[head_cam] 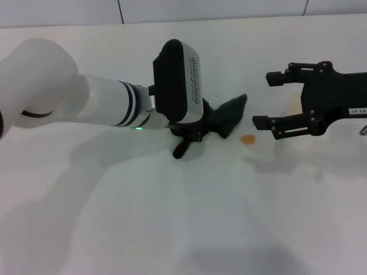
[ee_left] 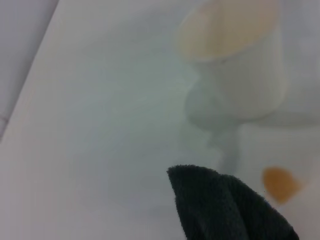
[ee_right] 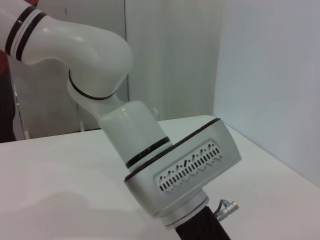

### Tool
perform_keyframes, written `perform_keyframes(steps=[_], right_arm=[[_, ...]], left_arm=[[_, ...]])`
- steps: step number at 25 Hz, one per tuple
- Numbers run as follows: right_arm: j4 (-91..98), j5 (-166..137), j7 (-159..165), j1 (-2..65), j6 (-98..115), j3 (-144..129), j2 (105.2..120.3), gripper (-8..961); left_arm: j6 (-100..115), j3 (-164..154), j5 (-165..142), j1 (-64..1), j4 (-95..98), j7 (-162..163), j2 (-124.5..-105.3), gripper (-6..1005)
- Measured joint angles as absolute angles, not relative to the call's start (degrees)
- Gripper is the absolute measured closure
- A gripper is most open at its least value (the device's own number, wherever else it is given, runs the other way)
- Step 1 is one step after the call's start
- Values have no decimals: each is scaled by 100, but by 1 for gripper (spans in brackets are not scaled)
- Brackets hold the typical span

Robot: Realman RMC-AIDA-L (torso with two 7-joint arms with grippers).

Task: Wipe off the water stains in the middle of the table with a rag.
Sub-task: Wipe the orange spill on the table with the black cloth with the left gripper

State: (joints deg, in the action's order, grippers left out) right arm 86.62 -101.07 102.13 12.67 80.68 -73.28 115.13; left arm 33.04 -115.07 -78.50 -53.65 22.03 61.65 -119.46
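Risk lies in the sweep: the left gripper (head_cam: 192, 136), jaws clamped on the rag (head_cam: 225, 117) just left of the water stains (head_cam: 248, 138) mid-desk (head_cam: 114, 217), could overrun into the white cup (ee_left: 235, 65) or the open-jawed right gripper (head_cam: 269, 98) beyond.

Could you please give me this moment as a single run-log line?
left gripper: shut on rag, beside water stains, not touching | right gripper: open, idle above table | white cup: behind stain
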Motion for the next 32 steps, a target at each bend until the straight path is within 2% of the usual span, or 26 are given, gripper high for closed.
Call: perform_keyframes(steps=[21, 26, 32], right_arm=[[8683, -10107, 10236, 1247, 8091, -7336, 11513, 83], [8686, -10107, 10234, 1231, 8081, -7332, 11513, 129], [8689, -10104, 10222, 1230, 8070, -7329, 11513, 128]], left_arm=[[3486, -11616, -7801, -5406, 2604, 5765, -12062, 888], [3538, -12182, -7459, -5394, 2657, 5775, -12067, 888], [3555, -12542, -7367, -5339, 2851, 5897, -12055, 889]])
